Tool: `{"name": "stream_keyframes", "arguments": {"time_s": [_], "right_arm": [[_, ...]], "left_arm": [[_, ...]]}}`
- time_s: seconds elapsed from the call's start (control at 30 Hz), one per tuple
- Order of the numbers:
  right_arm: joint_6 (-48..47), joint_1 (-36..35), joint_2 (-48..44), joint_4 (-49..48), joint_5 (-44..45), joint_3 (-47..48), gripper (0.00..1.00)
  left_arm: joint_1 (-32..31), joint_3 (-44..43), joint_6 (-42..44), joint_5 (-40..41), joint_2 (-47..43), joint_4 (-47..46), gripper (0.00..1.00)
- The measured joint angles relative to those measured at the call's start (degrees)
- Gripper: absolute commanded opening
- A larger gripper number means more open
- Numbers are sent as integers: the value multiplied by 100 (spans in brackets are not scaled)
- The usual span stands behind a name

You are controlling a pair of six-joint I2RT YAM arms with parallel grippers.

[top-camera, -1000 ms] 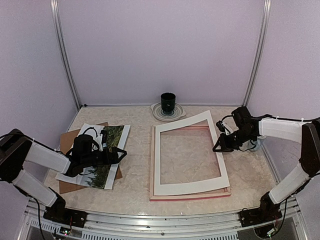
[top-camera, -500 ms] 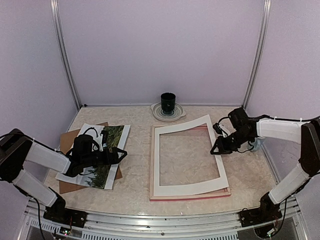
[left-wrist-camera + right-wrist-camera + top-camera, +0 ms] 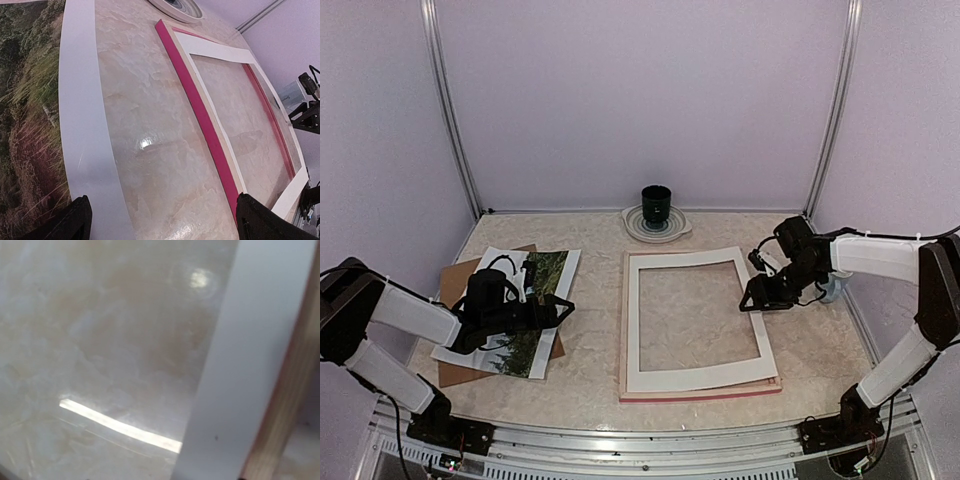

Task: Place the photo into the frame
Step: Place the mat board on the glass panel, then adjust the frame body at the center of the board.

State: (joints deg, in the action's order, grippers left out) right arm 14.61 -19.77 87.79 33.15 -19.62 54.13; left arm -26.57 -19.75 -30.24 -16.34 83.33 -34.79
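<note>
The photo [image 3: 542,278] lies on a brown backing board [image 3: 453,276] at the table's left. My left gripper [image 3: 558,308] hovers low over its right margin, open and empty. In the left wrist view the photo [image 3: 30,125] fills the left side, and the left gripper [image 3: 167,225] spans from its white margin to the frame [image 3: 200,110]. The frame [image 3: 700,394] lies flat at the middle with a white mat board [image 3: 695,378] resting in it. My right gripper [image 3: 752,303] sits at the mat's right band [image 3: 255,355], open, its fingertips outside the right wrist view.
A dark cup [image 3: 656,203] stands on a saucer [image 3: 672,228] at the back centre, just beyond the frame. Purple walls with metal posts close in the back and sides. The frame's pale wooden edge [image 3: 290,405] runs beside the mat in the right wrist view.
The mat board's far right corner was raised and skewed in my right gripper. It now lies lower but still askew in the frame, let go. The left arm has not moved.
</note>
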Motion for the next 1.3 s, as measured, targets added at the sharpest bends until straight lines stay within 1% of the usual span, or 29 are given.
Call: {"name": "stream_keyframes", "arguments": {"time_s": [0.23,0.4,0.53,0.63,0.9,1.3], "right_arm": [[20,-92,0,221,363,92,69],[70,-122,-39,422,778,216,75],[166,-122,-68,433,1115,229,77],[264,-122,-42,291,1193,151,77],[546,-122,334,-216,1036,-140,77],[804,-197,385,-992,258,-442,76]], "left_arm": [[0,0,-2,0,2,0,99],[0,0,-2,2,0,0,99],[0,0,0,4,0,0,99],[0,0,0,4,0,0,99],[22,0,0,7,0,2,99],[76,0,0,144,-9,9,99]]}}
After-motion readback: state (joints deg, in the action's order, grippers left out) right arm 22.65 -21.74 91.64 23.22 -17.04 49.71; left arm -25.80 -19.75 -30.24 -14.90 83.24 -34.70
